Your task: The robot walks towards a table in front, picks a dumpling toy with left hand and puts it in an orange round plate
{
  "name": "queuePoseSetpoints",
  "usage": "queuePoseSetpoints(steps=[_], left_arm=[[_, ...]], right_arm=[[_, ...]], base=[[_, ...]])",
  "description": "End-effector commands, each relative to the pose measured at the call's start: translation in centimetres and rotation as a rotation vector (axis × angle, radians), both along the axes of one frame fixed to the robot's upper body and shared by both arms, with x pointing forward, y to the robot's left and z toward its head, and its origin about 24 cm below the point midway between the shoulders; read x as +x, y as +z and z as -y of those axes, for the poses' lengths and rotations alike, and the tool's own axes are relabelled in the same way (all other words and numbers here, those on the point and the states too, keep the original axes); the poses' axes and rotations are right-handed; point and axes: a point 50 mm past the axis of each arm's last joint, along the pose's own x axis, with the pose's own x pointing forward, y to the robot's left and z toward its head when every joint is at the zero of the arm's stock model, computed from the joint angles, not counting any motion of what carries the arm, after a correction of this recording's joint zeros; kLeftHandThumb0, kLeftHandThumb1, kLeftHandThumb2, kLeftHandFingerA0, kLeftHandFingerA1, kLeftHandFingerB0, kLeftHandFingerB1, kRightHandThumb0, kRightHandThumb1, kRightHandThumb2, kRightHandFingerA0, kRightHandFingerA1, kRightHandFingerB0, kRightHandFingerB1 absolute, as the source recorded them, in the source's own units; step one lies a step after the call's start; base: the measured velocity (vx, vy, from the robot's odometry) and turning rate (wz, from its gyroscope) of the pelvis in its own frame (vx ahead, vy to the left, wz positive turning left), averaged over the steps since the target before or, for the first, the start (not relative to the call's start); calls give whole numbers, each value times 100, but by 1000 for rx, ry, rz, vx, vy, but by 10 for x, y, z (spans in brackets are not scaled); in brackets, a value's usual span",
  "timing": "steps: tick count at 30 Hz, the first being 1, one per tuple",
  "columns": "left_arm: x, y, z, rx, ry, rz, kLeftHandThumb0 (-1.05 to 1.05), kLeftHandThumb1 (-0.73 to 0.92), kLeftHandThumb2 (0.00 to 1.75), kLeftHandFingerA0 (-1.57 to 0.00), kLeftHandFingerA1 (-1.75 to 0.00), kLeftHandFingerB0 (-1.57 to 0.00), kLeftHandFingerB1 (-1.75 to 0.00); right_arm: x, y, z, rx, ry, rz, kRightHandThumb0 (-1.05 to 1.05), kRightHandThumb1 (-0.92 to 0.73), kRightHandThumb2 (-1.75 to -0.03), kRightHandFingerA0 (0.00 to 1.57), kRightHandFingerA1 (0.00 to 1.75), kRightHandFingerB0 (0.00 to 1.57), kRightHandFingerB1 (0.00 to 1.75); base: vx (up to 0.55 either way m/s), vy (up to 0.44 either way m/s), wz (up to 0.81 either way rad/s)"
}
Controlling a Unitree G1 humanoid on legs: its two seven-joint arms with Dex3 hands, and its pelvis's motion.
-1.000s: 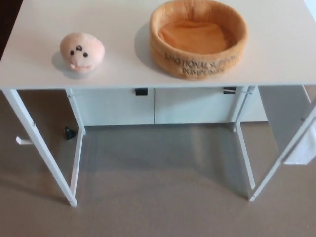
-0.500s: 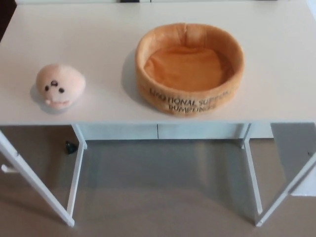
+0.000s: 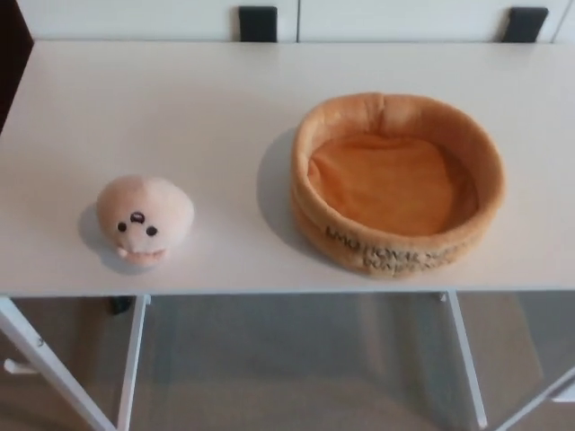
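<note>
Neither hand in frame; finger state impossible to tell. Nearest, white table (image 3: 225,117) front edge over white legs. Dumpling toy (image 3: 144,219) near front left, face toward camera, untouched. Orange round plate (image 3: 396,183) right of it, well apart, empty. Beyond, white cabinets with two dark handles.

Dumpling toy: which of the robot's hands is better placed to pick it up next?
Left, probably. The dumpling toy sits on the table's left side, with the orange plate to its right. Neither hand is in view yet.
</note>
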Motion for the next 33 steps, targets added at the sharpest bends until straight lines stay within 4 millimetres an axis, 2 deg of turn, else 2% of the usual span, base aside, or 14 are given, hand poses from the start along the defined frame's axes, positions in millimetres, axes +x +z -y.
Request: queuePoseSetpoints(steps=[1, 7, 8, 9, 10, 13, 14, 15, 16, 19, 20, 24, 25, 33], left_arm=[[-7, 0, -3, 18, -13, -29, -10, 52, 112, -19, -80, 0, -34], [-7, 0, -4, 11, -9, -31, -8, 52, 114, -11, -72, 0, -35], [-7, 0, -4, 9, -8, -30, -8, 54, 111, 0, -111, 0, -33], [-7, 0, -3, 6, -7, -27, -8, 54, 111, 0, -111, 0, -33], [-7, 0, -4, 1, -4, -32, -11, 53, 114, -8, -69, 0, -36], [-7, 0, -4, 6, -8, -33, -12, 52, 114, -12, -73, 0, -36], [-8, 0, -4, 5, -4, -34, -10, 56, 108, 0, -113, 0, -32], [-8, -1, -4, 4, -2, -34, -10, 56, 108, 0, -113, 0, -32], [-8, -1, -4, 8, -6, -35, -12, 52, 113, -14, -75, 0, -35], [-8, 0, -4, 18, -14, -34, -10, 52, 112, -17, -77, 0, -37], [-7, 0, -4, 19, -16, -32, -10, 55, 107, -3, -127, 0, -35], [-6, 0, -5, 14, -9, -32, -10, 54, 109, -6, -139, 0, -36], [-7, 0, -5, 16, -12, -35, -11, 52, 113, -17, -77, 0, -35], [-7, 0, -4, 10, -25, -38, -13, 52, 113, -14, -74, 0, -37]], right_arm=[[-7, 1, 4, -13, -15, 2, -30, -65, -60, 97, 72, 48, 36], [-9, 1, 3, -4, -19, -9, -33, -67, -61, 96, 68, 47, 35], [-9, 1, 3, -2, -21, -8, -32, -67, -60, 96, 70, 47, 35], [-9, 1, 3, 1, -24, -6, -32, -67, -60, 96, 70, 47, 35], [-8, 0, 3, -2, -25, -10, -32, -67, -61, 95, 72, 47, 35], [-8, 1, 3, -5, -18, -11, -32, -67, -60, 95, 77, 47, 35], [-9, 1, 3, -3, -19, -9, -31, -66, -60, 96, 76, 47, 35], [-9, 1, 3, -2, -20, -7, -31, -66, -60, 96, 76, 47, 35], [-9, 0, 3, -3, -20, -9, -32, -66, -60, 96, 72, 47, 35], [-8, 1, 3, -2, -17, -6, -32, -67, -61, 94, 74, 47, 35], [-8, 1, 2, -2, -15, -6, -32, -67, -60, 95, 76, 46, 35], [-8, 0, 2, -4, -15, -8, -31, -67, -61, 95, 72, 47, 35], [-9, 0, 1, -5, -16, -7, -31, -65, -60, 97, 76, 48, 36], [-11, 1, 0, -2, -11, 8, -30, -65, -60, 95, 77, 48, 36]], base=[[92, 31, 9], [78, -54, 5], [93, -183, -12], [127, -268, 36], [133, -272, 1], [107, -225, -2], [54, -142, 0], [42, -114, 0], [28, -57, -10], [13, -9, -4], [18, 43, -6], [27, 147, -4], [93, 269, -5], [48, 56, 6]])
